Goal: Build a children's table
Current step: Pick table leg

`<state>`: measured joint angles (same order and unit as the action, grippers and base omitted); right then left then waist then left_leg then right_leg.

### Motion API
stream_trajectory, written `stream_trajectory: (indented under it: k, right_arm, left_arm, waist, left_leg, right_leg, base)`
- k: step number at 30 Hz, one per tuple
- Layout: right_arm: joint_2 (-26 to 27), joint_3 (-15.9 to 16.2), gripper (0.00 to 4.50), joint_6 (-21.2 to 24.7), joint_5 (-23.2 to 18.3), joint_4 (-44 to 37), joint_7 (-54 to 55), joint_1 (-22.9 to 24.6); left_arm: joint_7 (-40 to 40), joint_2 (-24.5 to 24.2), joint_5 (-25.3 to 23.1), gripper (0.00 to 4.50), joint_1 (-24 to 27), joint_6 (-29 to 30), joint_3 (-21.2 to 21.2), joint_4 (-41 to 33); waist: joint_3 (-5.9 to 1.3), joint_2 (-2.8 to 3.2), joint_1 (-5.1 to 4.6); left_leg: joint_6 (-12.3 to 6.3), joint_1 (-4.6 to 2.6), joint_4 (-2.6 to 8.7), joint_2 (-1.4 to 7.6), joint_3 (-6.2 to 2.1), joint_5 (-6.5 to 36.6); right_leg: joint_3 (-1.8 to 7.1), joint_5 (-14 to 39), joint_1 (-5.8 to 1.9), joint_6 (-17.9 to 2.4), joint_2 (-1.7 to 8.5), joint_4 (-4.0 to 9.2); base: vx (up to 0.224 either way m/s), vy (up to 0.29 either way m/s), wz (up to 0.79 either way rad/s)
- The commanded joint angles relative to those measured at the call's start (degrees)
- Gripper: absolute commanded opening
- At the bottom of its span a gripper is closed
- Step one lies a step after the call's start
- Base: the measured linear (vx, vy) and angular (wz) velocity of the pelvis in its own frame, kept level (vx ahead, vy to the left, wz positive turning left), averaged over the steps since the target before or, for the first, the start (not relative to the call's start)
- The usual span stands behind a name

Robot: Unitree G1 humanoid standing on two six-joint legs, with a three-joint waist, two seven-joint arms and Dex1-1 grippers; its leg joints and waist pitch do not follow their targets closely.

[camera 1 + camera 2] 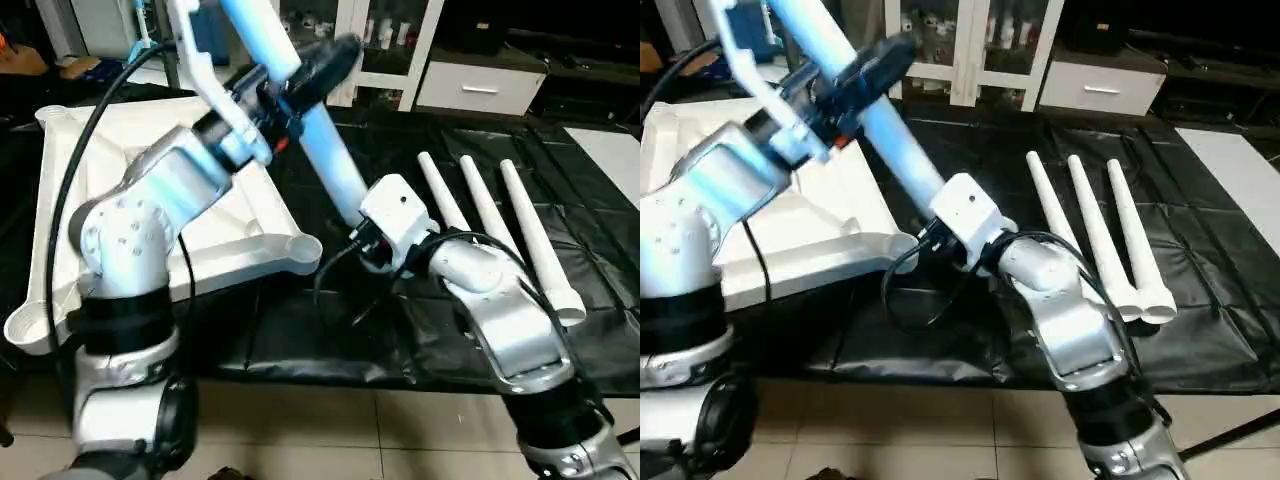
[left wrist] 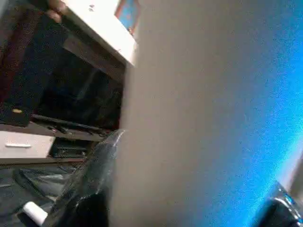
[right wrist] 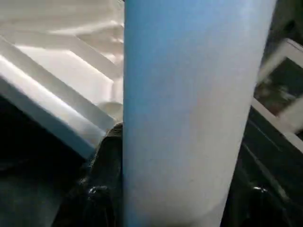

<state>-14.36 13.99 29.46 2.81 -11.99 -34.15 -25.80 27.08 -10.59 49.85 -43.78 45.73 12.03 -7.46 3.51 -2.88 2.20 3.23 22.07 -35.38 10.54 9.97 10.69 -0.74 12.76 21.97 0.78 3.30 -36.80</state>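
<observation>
Leg (image 1: 330, 160) held aloft above table top (image 1: 120, 180), right pincer (image 3: 184, 208) grasping its lower end, left pincer (image 1: 300, 85) clasping higher up. Step: shifting grip on leg between pincers. Next, probably: align threaded end, twist in.

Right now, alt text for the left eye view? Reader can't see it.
Both robot arms hold one white table leg raised at a slant over a black-covered work surface, the left gripper higher on it and the right gripper at its lower end. The upturned white table top lies at left; three more legs lie side by side at right.
</observation>
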Motion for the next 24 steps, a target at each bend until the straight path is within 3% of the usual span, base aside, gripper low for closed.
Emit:
stream_trajectory:
  k: [1,3,7,15,24]
  right_arm:
    - [-0.56,-1.33,1.89,1.13,-1.78,-2.34,-1.03,0.72]
    - [-0.39,-1.68,1.88,1.39,-2.14,-2.60,-0.92,0.82]
    - [0.38,-2.69,1.88,2.27,-3.32,-2.95,-0.39,0.73]
    - [-0.62,-3.20,1.88,3.73,-5.21,-4.30,-1.36,1.26]
    - [-0.66,-2.69,1.88,4.13,-5.60,-4.65,-0.81,1.21]
  left_arm:
    - [1.76,0.08,0.91,3.34,-0.01,-0.55,-1.83,-1.84]
    - [2.03,0.04,0.98,3.53,0.21,-0.53,-2.02,-2.10]
    - [5.09,-0.77,-1.46,3.56,2.20,-2.60,-3.72,-1.51]
    - [8.99,-1.49,-0.89,3.56,2.92,-4.05,-3.30,-0.37]
    - [8.88,-1.53,-0.27,2.77,2.21,-5.29,-2.04,1.71]
  waist:
    - [-3.74,0.95,-0.01]
    - [-3.74,0.97,-0.01]
    - [-3.68,1.18,-0.14]
    - [-3.77,1.28,-0.16]
    - [-3.76,1.32,-0.21]
  left_leg:
    - [2.98,-1.67,4.40,2.14,-0.54,8.05]
    - [3.32,-1.74,4.44,2.08,-0.53,8.39]
    - [3.70,-1.59,4.56,2.05,-0.64,9.28]
    - [3.88,-1.71,4.56,2.01,-0.61,8.89]
    - [4.33,-1.71,4.59,2.03,-0.63,9.21]
  right_leg:
    - [1.93,-0.81,-2.21,-11.75,3.19,3.81]
    - [1.91,-0.10,-2.11,-11.74,3.15,3.87]
    - [1.95,1.27,-2.12,-11.35,3.20,4.06]
    - [1.91,-0.10,-2.09,-11.34,3.08,3.91]
    - [1.91,0.34,-2.05,-11.42,3.14,3.92]
  base:
    - [0.000,0.000,0.00]
    - [0.000,0.000,0.00]
    - [0.000,0.000,0.00]
    - [0.000,0.000,0.00]
    - [0.000,0.000,0.00]
